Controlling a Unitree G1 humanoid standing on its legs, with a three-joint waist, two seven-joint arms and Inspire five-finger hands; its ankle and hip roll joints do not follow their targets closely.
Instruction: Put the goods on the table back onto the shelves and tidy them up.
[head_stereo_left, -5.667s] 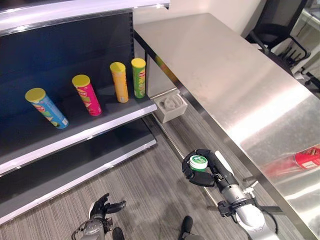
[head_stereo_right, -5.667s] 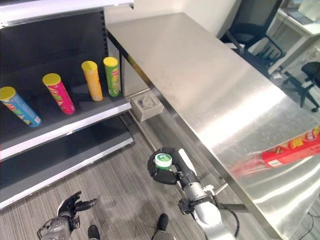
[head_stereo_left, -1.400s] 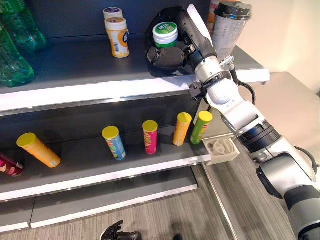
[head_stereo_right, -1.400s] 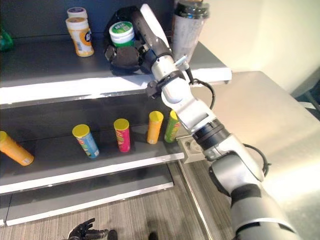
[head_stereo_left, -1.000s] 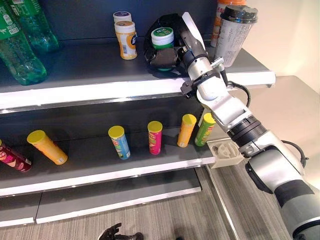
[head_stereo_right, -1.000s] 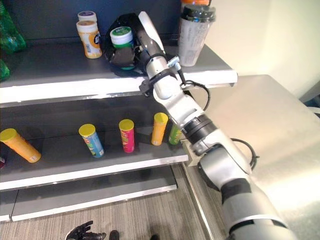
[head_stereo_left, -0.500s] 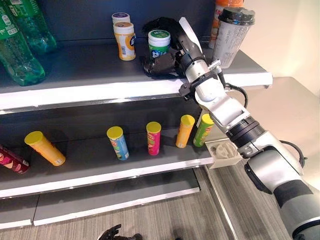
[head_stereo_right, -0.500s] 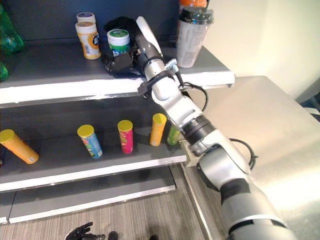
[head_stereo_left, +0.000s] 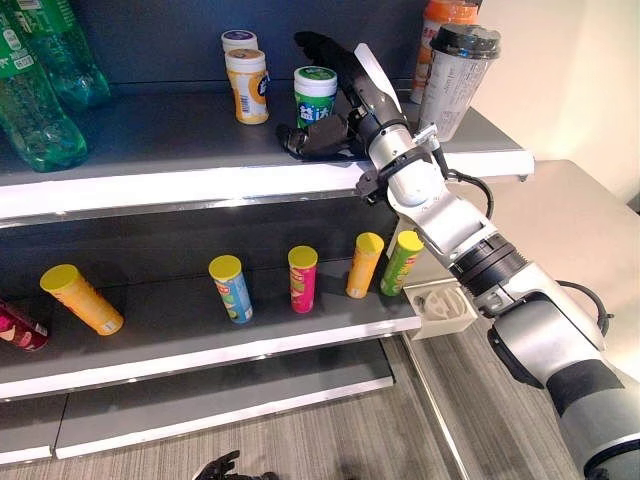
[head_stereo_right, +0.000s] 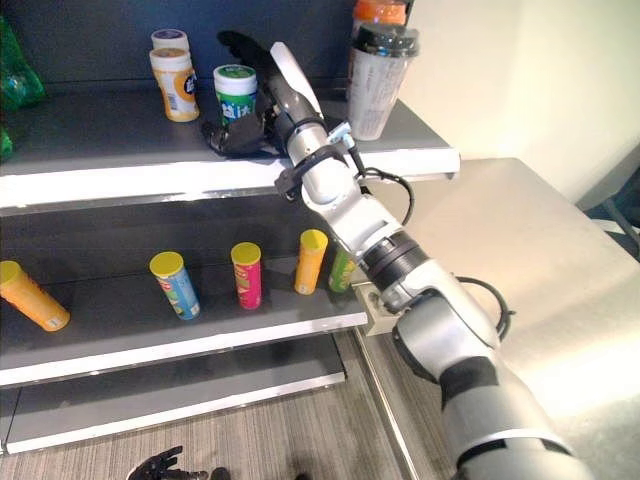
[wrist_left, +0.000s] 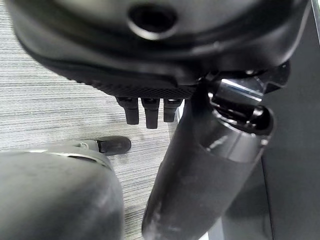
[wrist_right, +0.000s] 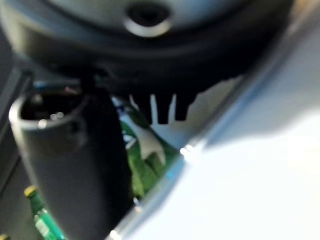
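Standing now upright on the top shelf (head_stereo_left: 200, 180), free of any grasp, where half a second ago sat wrapped in dark fingers: the green-lidded jar (head_stereo_left: 315, 96), just right of two yellow-labelled bottles (head_stereo_left: 246, 85). Reads as a completed placement, one item returned, with tidying and any remaining table goods still to do. Spread wide, the right hand (head_stereo_left: 340, 95): fingers straight and arched above and behind the jar, thumb low beside its base, holding nothing, close to or barely touching it. Hanging low by the floor, the left hand (head_stereo_left: 225, 467), fingers loosely relaxed, empty.
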